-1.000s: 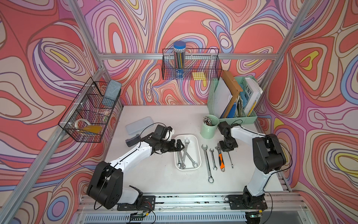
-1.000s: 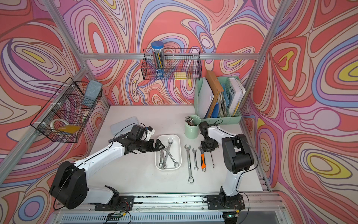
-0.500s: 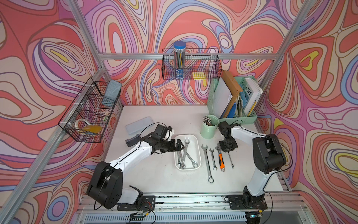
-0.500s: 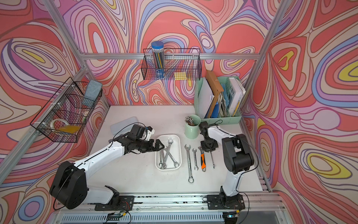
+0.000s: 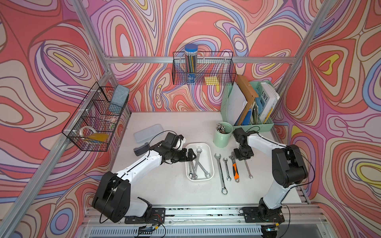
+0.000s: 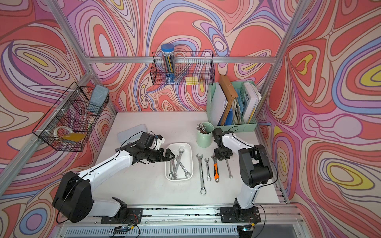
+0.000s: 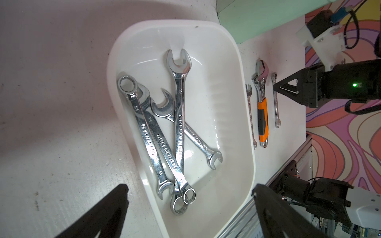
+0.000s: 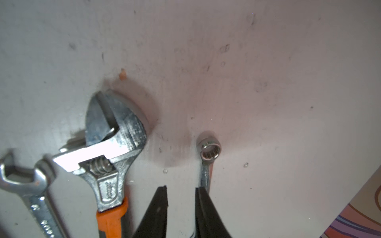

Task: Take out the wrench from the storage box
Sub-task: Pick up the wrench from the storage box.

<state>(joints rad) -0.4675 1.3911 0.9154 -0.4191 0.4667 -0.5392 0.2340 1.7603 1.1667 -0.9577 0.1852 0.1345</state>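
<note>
Wrenches, four in chrome steel, lie crossed in the shallow white plastic storage box at mid-bench. My left gripper hovers at its rim, fingers spread wide (nothing held). I'd pinch the topmost shank squarely. My right gripper, fingers narrowly parted and empty, sits nearer the bench's right edge.

Lab cell: aluminium frame, patterned walls

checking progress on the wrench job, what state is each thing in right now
storage box, holds four wrenches, crossed over each other
left end effector, open wide, empty, over the box's edge
right end effector, slightly open, empty, beside a thin wrench on the table
lidded case, shut
adjustable wrench, lying flat on the table
</note>
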